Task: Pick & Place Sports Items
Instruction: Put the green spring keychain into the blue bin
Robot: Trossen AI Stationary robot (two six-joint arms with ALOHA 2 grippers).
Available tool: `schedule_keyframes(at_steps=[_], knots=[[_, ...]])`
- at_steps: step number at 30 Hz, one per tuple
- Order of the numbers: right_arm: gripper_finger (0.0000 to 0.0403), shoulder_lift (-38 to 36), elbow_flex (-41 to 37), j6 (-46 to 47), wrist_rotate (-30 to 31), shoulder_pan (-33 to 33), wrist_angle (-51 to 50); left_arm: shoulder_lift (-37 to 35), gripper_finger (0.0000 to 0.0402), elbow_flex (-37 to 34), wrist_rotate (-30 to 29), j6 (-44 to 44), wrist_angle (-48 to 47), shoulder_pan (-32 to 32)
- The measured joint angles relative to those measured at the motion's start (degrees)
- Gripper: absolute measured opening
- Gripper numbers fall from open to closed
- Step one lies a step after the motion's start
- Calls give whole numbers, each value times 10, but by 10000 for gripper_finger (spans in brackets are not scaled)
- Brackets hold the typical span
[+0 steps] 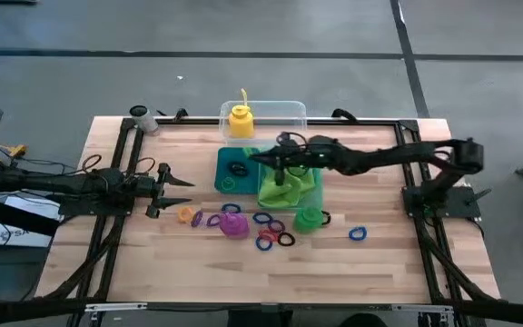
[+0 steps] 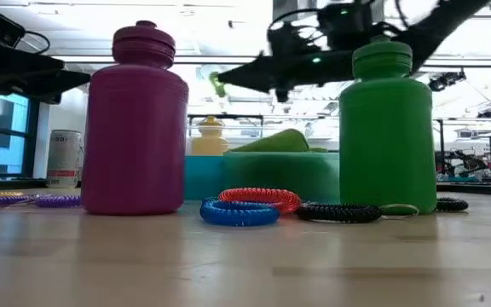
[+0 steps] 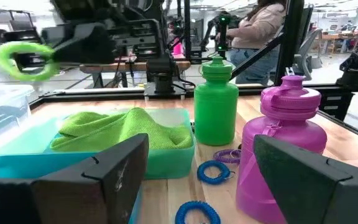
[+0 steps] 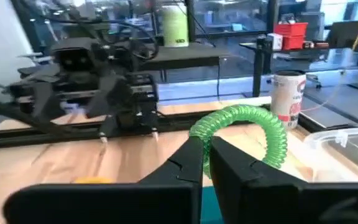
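The left gripper (image 1: 182,180) is hovering over the left part of the wooden table (image 1: 398,263), its two fingers spread wide and holding nothing, with its arm lying stretched out low and level from the left edge. Just in front of those fingers a small orange ring (image 1: 186,214) and a purple coil ring (image 1: 213,219) are lying on the wood, and beside them the purple bottle (image 1: 234,226) is standing upright. Behind these, the yellow bottle (image 1: 241,121) is standing inside the clear plastic tub (image 1: 291,111) at the table's back edge. In the middle, the teal two-part tray (image 1: 222,164) is sitting with a dark ring (image 1: 239,168) in its left compartment and a lime-green cloth (image 1: 289,189) heaped in its right one. The right gripper (image 1: 266,159) is hanging above the tray, fingers clamped on a lime-green coil ring (image 4: 253,127), which is being held clear of the tray; its arm is reaching in long and nearly level from its base at the right edge, bent at the elbow. In front of the tray a green bottle (image 1: 308,218) is standing upright, with blue, red and black coil rings (image 1: 271,236) clustered between it and the purple bottle. Further right, a single blue ring (image 1: 358,234) is lying apart on the bare wood.
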Motion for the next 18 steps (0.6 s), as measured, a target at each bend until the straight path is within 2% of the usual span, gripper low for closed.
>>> schedule_keyframes(at_steps=[8,18], knots=[[0,70,40,3,21,0,1,0,236,0,0,0,0,0],[0,75,42,4,31,-1,-2,0,236,0,0,0,0,0]])
